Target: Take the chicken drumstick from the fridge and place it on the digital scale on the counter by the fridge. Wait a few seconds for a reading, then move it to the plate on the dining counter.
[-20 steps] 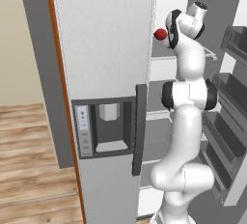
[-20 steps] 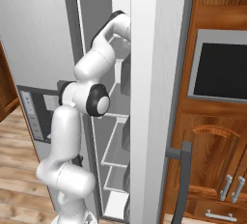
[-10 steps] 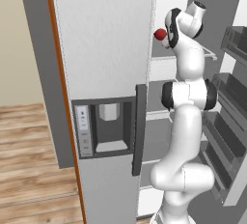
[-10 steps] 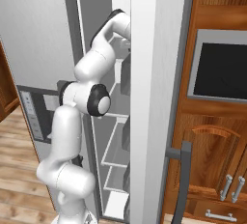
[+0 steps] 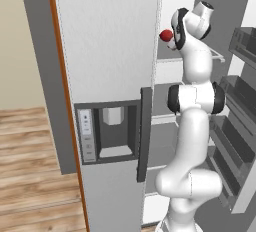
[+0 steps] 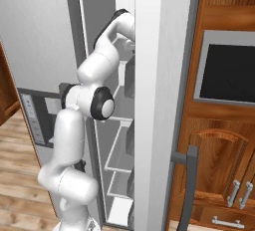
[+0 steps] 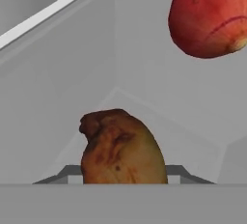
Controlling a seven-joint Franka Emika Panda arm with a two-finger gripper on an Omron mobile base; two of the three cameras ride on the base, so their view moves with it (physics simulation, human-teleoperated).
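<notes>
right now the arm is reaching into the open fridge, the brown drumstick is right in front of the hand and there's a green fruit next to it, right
Not quite: the fruit is red, not green, as the hand view shows. The rest holds: the arm reaches into the open fridge and the brown chicken drumstick sits right in front of the hand.

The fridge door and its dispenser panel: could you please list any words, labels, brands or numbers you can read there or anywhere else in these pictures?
There is no readable text.
The dispenser panel on the fridge has a strip of small button marks beside it, too small to read.
The chicken drumstick and the red fruit in the hand view carry no label.
The dark oven window shows no brand.
</notes>
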